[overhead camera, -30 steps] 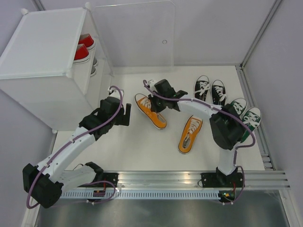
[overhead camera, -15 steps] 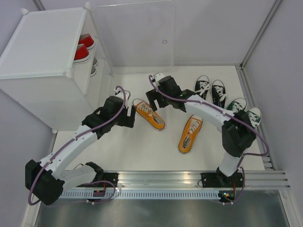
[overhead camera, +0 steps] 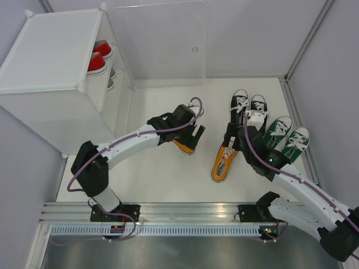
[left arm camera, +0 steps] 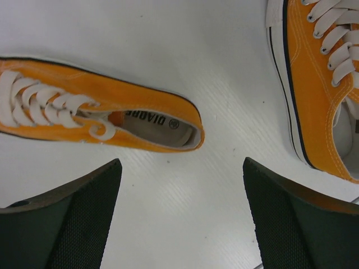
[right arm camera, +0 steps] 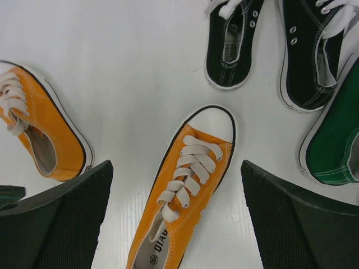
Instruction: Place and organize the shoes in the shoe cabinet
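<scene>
Two orange shoes lie on the white table. The left one (overhead camera: pixel 183 146) (left arm camera: pixel 101 115) stands upright, half hidden in the top view under my left gripper (overhead camera: pixel 194 133) (left arm camera: pixel 180 163). That gripper hovers open just short of the shoe's heel, with nothing between its fingers. My right gripper (overhead camera: pixel 231 141) (right arm camera: pixel 176 163) hangs open above the other orange shoe (overhead camera: pixel 224 162) (right arm camera: pixel 188 179), which stands upright between the fingers without touching them. The shoe cabinet (overhead camera: pixel 50 67) stands at the far left with red shoes (overhead camera: pixel 99 56) on its upper shelf.
A pair of black shoes (overhead camera: pixel 249 103) (right arm camera: pixel 269 45) and a pair of green shoes (overhead camera: pixel 287 134) (right arm camera: pixel 336 140) stand at the right. The cabinet's clear door (overhead camera: pixel 160 39) is swung open along the back wall. A grey shoe (overhead camera: pixel 111 78) peeks from a lower shelf.
My right gripper opened, let go of the left orange shoe and drew back over the other orange shoe. My left arm reached right to the released shoe.
</scene>
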Robot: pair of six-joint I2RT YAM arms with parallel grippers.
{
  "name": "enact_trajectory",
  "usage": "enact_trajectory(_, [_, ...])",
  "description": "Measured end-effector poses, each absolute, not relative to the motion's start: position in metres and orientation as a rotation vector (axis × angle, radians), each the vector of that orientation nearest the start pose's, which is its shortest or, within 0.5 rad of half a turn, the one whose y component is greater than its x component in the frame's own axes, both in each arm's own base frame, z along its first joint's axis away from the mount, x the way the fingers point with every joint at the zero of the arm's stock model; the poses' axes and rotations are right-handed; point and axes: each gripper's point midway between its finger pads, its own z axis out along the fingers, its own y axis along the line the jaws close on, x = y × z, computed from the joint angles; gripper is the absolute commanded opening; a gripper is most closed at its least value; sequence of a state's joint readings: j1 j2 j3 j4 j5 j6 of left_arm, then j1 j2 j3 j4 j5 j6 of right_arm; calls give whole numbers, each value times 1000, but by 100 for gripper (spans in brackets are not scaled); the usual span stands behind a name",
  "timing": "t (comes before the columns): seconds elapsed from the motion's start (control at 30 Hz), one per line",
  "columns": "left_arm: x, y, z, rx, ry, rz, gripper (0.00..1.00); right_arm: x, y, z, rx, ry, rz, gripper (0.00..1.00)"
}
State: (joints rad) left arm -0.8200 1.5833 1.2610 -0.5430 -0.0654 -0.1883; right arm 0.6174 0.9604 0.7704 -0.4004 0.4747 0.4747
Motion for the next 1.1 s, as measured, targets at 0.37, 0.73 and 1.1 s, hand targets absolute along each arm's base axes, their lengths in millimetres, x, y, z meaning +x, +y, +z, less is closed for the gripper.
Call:
enact_trajectory(0.37, [289, -348, 88, 910, 2412, -297, 65, 263, 87, 175, 278, 1969, 118, 98])
enact_trajectory(0.73, [287, -333, 68, 908, 2466, -162, 61, 259, 81, 159, 292, 1971, 98, 98])
enact_trajectory(1.1, [278, -331, 65, 821, 2507, -119, 53, 259, 81, 163, 310, 1940, 129, 98])
